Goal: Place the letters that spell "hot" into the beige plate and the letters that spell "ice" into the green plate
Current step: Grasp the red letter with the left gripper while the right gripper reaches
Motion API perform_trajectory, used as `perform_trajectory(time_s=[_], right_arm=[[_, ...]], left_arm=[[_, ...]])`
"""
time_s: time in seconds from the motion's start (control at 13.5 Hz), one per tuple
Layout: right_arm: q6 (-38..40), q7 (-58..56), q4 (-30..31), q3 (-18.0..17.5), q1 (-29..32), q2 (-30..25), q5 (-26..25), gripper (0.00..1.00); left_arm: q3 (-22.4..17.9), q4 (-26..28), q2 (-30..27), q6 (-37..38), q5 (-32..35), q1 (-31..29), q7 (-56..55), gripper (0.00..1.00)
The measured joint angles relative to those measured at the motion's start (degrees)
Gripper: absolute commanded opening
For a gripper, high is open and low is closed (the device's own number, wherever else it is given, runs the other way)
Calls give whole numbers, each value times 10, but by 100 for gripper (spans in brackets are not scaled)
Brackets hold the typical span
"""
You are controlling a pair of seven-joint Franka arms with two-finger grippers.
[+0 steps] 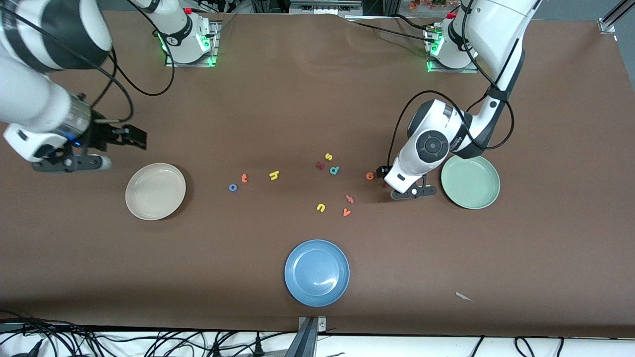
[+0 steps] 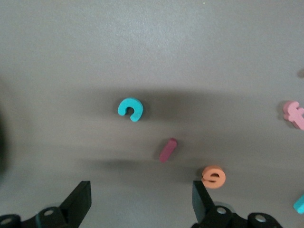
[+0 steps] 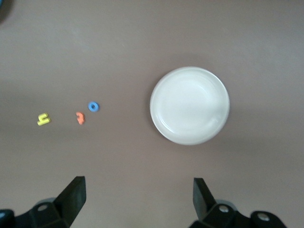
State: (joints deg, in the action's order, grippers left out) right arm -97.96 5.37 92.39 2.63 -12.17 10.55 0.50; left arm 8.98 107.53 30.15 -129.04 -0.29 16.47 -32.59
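Observation:
The beige plate (image 1: 155, 191) (image 3: 190, 105) lies at the right arm's end of the table, the green plate (image 1: 470, 182) at the left arm's end; both hold nothing. The blue o (image 1: 233, 187) (image 3: 94, 107), orange t (image 1: 244, 177) (image 3: 80, 118) and yellow h (image 1: 274, 174) (image 3: 43, 118) lie in a row between them. My left gripper (image 1: 384, 178) (image 2: 141, 199) hangs open low over the table beside the green plate. Under it lie the teal c (image 2: 130, 109), dark red i (image 2: 167, 149) and orange e (image 1: 369, 175) (image 2: 213, 176), the e close to one finger (image 2: 202, 202). My right gripper (image 1: 134, 137) (image 3: 137, 197) is moving, open, high over bare table beside the beige plate.
A blue plate (image 1: 317, 272) lies nearest the front camera. Other loose letters sit mid-table: yellow s (image 1: 328, 156), dark red k (image 1: 320, 165), teal p (image 1: 334, 170), pink f (image 1: 349, 199) (image 2: 293, 113), yellow u (image 1: 321, 207), orange v (image 1: 347, 212).

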Motion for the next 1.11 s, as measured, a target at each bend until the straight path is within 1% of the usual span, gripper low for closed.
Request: perform_trajectory(time_s=[0.22, 0.37, 0.52, 0.74, 1.11], right_arm=[[-86, 13, 67, -37, 12, 6, 0, 100], [-163, 13, 127, -75, 40, 1, 0, 100], [-194, 14, 167, -93, 46, 1, 0, 100], [-242, 17, 194, -108, 46, 24, 0, 100], [-358, 43, 200, -123, 46, 122, -8, 100]], left_arm=[[0, -11, 19, -32, 0, 2, -24, 90], [1, -13, 27, -46, 0, 2, -33, 90], [0, -13, 33, -63, 0, 0, -35, 89], [0, -12, 42, -83, 0, 0, -39, 89], [3, 24, 53, -148, 0, 8, -44, 92]])
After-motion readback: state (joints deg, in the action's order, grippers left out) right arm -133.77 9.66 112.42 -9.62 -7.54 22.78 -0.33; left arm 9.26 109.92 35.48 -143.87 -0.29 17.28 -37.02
